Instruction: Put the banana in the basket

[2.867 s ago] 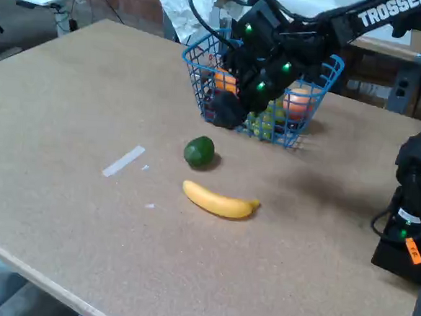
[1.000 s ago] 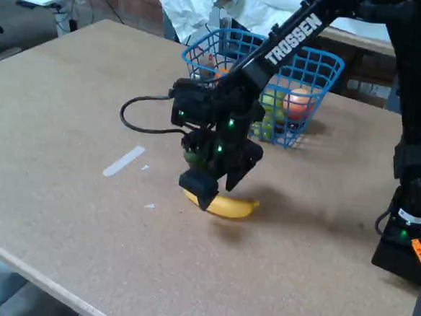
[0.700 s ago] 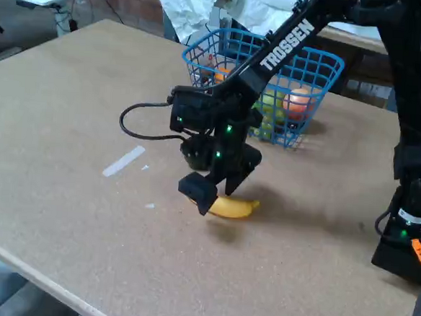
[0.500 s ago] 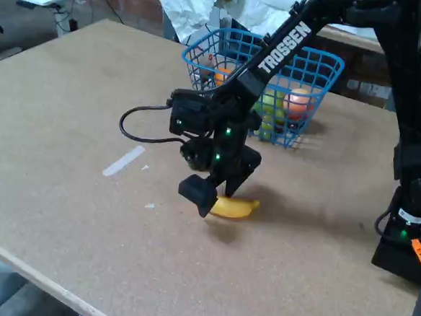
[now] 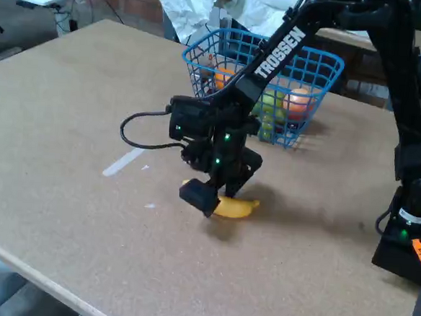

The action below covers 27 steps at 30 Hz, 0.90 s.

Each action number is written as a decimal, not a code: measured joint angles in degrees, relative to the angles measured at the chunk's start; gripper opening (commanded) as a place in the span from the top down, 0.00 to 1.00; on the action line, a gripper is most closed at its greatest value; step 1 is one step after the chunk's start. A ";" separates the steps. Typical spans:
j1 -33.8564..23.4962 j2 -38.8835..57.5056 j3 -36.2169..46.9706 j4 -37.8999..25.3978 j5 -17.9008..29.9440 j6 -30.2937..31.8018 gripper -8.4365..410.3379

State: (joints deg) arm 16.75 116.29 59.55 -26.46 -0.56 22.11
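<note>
Yellow banana (image 5: 234, 207) on table (image 5: 70, 105), fingers (image 5: 199, 196) straddling its middle; grip state unclear, touching unclear.

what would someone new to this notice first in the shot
The black arm reaching down across the middle of the table, its gripper lowered onto the yellow banana, which lies on the brown tabletop. Behind it, toward the far edge, stands a blue wire basket that already holds round orange and green fruit. A white strip of tape lies on the board left of the arm.
</note>
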 measured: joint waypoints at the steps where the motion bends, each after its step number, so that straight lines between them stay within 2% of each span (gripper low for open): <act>1: 0.02 0.00 0.00 -0.02 0.15 0.17 0.66; 6: 0.11 0.00 0.00 0.13 0.37 0.37 0.97; 7: 0.11 0.00 0.02 0.09 0.35 0.37 0.99; 9: 0.15 0.00 0.02 0.24 0.35 0.31 0.96; 18: 0.31 -2.12 0.07 0.09 0.98 -0.63 0.96; 27: 0.46 -14.84 0.17 1.09 3.67 -4.15 0.96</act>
State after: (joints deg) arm 17.21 101.45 59.72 -25.36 3.11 17.96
